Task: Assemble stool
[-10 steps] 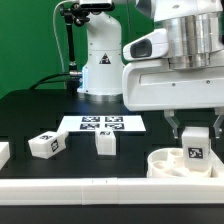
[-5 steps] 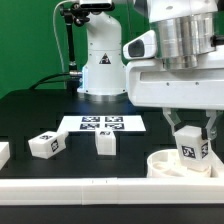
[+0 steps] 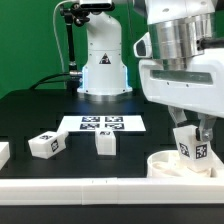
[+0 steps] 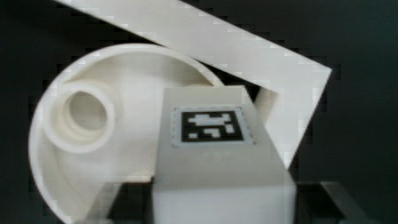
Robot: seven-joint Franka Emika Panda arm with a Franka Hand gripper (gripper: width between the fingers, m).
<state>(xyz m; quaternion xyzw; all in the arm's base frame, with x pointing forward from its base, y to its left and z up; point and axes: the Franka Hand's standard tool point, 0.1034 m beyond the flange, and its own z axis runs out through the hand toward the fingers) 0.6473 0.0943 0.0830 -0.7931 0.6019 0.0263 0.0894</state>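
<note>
- The fingers (image 3: pixel 179 135) of the gripper (image 3: pixel 192 142) are closed on the held leg (image 3: pixel 193 150), with one finger seen at each side of the white block.
- The held leg is carried slightly tilted, and its black-and-white tag is turned toward the exterior view.
- The held leg is positioned over the seat (image 3: pixel 158 162), a round white ring that lies on the black table (image 3: pixel 30 120) at the exterior view's right, just behind the border rail (image 3: pixel 80 185).
- Contact between the held leg and the seat cannot be determined.
- In the wrist view, the held leg (image 4: pixel 217 150) is shown beside the seat (image 4: pixel 98 110), with a corner of the border rail (image 4: pixel 267 60) beyond them.
- A second leg (image 3: pixel 46 144) and a third leg (image 3: pixel 105 143) are laid loose on the table, well apart from the seat and near the marker board (image 3: pixel 102 124).
</note>
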